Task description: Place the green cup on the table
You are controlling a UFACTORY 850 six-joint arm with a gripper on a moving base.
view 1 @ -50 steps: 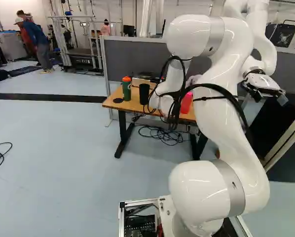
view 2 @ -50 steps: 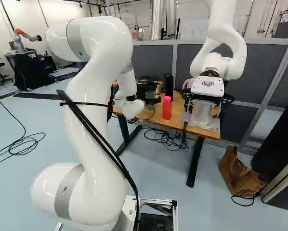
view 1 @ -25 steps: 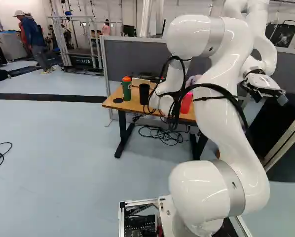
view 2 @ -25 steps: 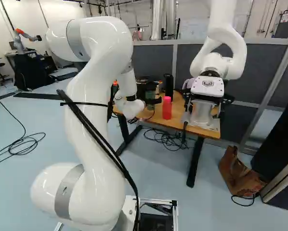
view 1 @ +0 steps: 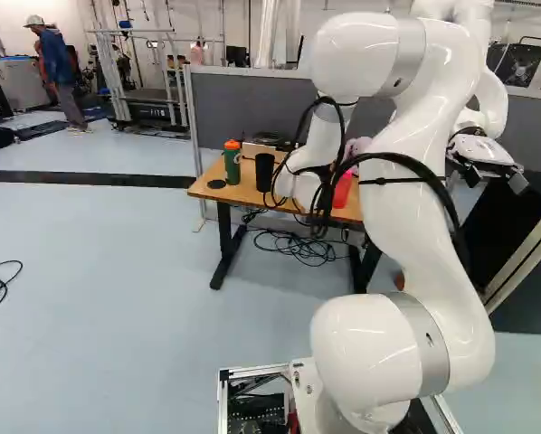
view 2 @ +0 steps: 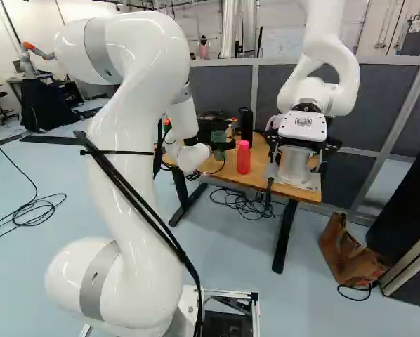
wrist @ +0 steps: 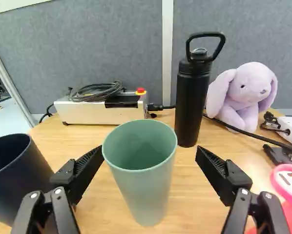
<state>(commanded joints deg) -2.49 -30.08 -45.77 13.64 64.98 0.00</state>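
Note:
The gripper (view 2: 229, 145) is small and partly hidden behind my wrist in the right base view, over the wooden table (view 2: 259, 181). In the wrist view the gripper (wrist: 149, 153) stands open, one finger on each side of the pale green cup (wrist: 145, 190). That cup is upright on the table and empty inside. One fingertip is close to its wall, while a wider gap separates the other from it. In the right base view, the green cup (view 2: 218, 137) shows beside my wrist.
A dark cup (wrist: 14, 180) stands beside one finger, a red bottle (view 2: 244, 159) beyond the other. Behind are a black bottle (wrist: 191, 97), plush rabbit (wrist: 246, 95) and control box (wrist: 102, 112). A green bottle (view 1: 232, 164) stands near the table's end. Another robot (view 2: 305, 126) is at the far side.
My arm's upper links have shifted slightly, leftward in the right base view and rightward in the left base view. The base and the table's things have stayed put.

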